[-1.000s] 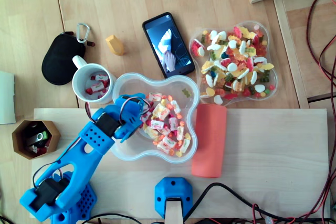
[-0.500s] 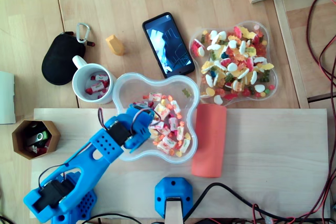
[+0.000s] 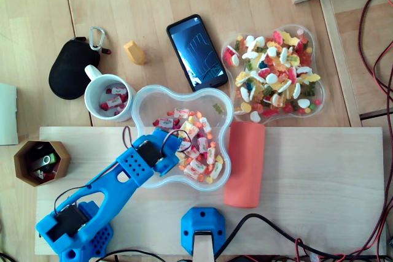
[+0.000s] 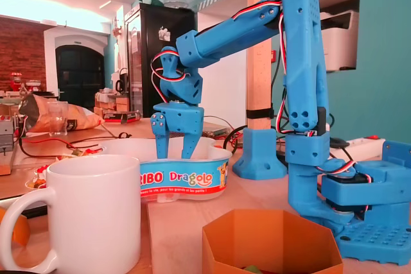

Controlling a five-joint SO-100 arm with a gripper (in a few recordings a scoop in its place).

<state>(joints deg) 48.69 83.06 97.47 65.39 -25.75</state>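
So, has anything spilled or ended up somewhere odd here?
Nothing stands out. The wrapped sweets all lie inside their clear tray or the mug, the gummies inside theirs, and the white mug stands upright. The blue gripper hangs mostly shut over the clear tray.

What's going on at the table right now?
The blue arm's hand hangs pointing down over the clear clover-shaped tub, above the left side of its pile of wrapped sweets. In the fixed view its jaws are mostly shut, with the tips inside the tub, and whether they hold anything can't be seen. The white mug beside the tub holds a few similar sweets.
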